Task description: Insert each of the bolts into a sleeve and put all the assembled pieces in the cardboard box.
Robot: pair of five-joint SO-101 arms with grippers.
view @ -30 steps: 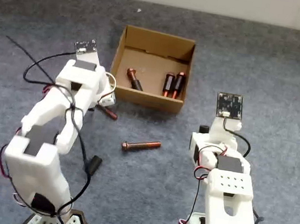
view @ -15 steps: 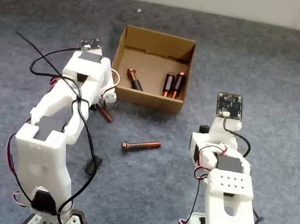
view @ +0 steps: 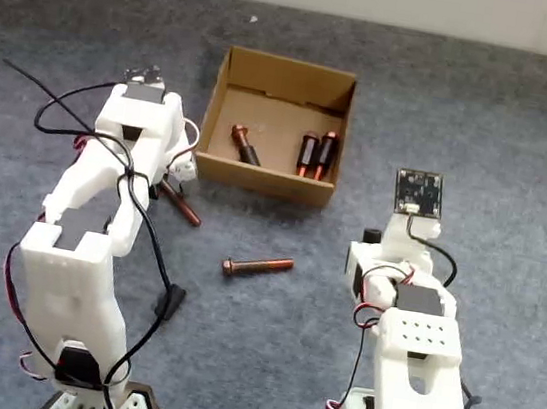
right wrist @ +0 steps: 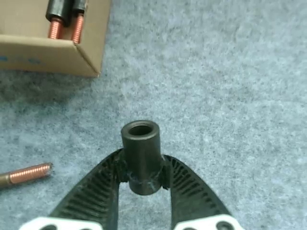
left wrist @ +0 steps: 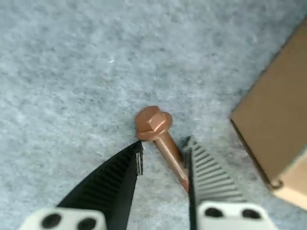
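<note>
Just off the cardboard box's (view: 267, 180) near left corner, we see the left gripper (left wrist: 163, 147) has swung a little away from the box wall over the last second. Its fingers now stand partly open astride the shank of a bolt (left wrist: 154, 123) lying on the carpet, not clamped, so we judge the pick is still to come. Nearer us than the box's right corner, the right gripper (right wrist: 143, 163) stays closed on a black sleeve (right wrist: 140, 143), its open end showing.
</note>
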